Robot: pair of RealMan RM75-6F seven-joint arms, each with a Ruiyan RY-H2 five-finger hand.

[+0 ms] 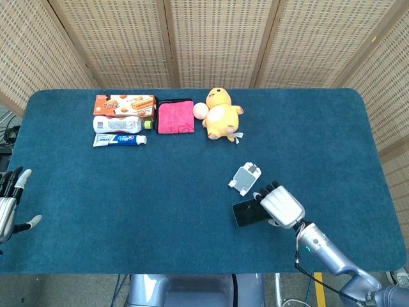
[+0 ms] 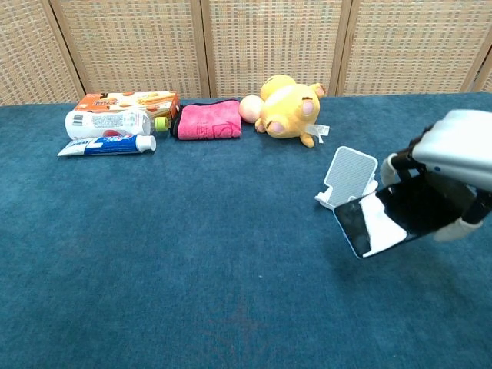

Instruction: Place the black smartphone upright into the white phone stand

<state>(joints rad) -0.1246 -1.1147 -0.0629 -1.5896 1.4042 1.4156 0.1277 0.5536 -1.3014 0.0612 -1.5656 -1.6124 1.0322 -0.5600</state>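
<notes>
My right hand [image 1: 280, 206] [image 2: 453, 165] grips the black smartphone [image 1: 246, 212] [image 2: 380, 221] by one end and holds it lifted off the table, tilted, its screen catching a reflection. The white phone stand [image 1: 245, 178] [image 2: 349, 181] stands on the blue cloth just behind and left of the phone, with nothing in its slot. In the chest view the phone's upper edge overlaps the stand's lower right corner. My left hand [image 1: 9, 203] hangs at the table's left edge, its fingers apart and holding nothing.
Along the far side lie a biscuit box [image 1: 124, 105], a white bottle [image 1: 117, 124], a toothpaste tube [image 1: 119, 139], a folded pink cloth [image 1: 176, 116] and a yellow plush toy [image 1: 221, 115]. The blue table cloth [image 1: 160, 204] covers the table.
</notes>
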